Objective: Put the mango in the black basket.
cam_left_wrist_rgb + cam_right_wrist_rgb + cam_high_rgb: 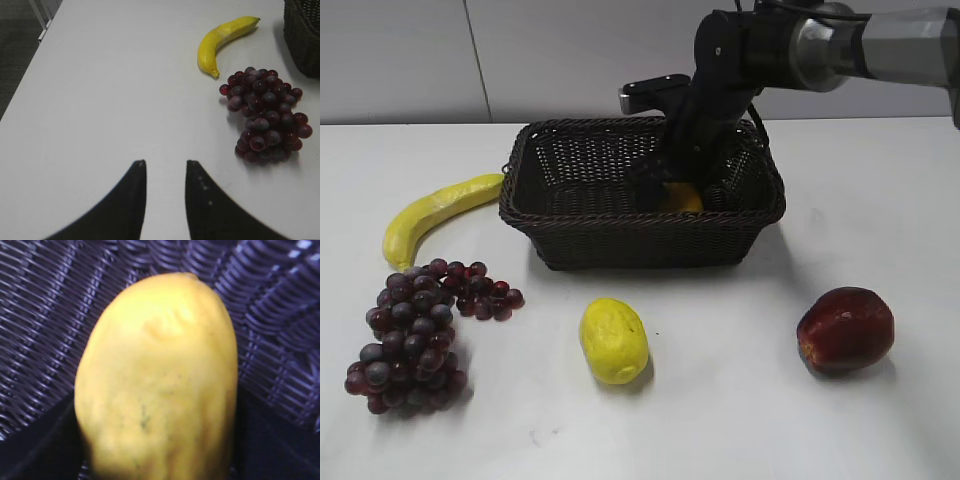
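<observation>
Lowering my right gripper (682, 190), closed around the mango (157, 380), I should release only once it rests inside the black basket (570, 215).

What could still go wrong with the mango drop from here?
1. The right gripper is deep inside the basket; lifting out at an angle might snag the weave or rim and drag the basket.
2. The mango fills the right wrist view, jaws flanking it, so whether it rests on the floor is unclear; released high, it may roll.
3. Still clamped on withdrawal, it would come back out.
</observation>
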